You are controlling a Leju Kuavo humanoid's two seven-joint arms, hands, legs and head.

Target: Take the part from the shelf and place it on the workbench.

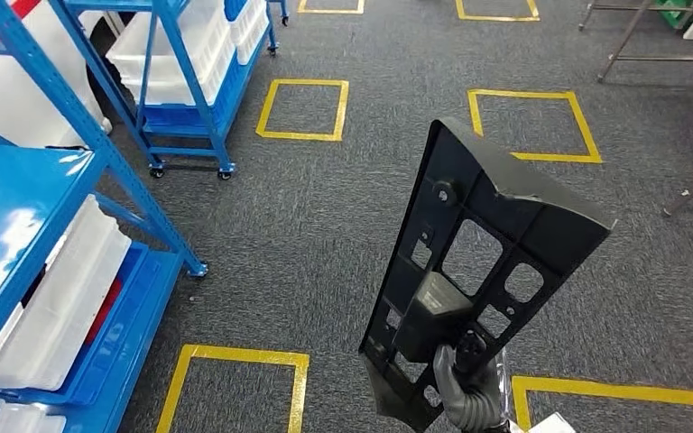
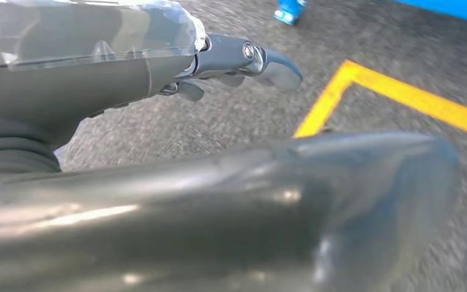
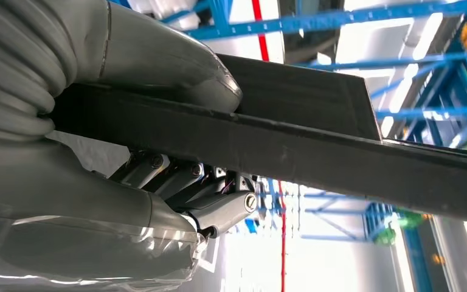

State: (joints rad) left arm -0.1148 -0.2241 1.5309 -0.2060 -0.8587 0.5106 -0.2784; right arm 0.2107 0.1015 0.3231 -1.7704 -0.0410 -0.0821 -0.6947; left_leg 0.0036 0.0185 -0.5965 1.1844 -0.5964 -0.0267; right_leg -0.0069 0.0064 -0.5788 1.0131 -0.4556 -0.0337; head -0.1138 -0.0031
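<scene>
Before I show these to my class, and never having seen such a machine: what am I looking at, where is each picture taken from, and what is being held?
This is a walking humanoid robot with two arms. The wide picture comes from a camera high on its body, looking down at grey carpet marked with yellow tape squares; blue shelving holding white bins stands to the left. The right robot hand holds a long black plastic part with cut-out holes, upright, by its lower end. The other two pictures come from cameras at the wrists. The right wrist view shows thumb and fingers clamped on the part's edge. The left wrist view shows the left robot hand over the carpet, holding nothing.
</scene>
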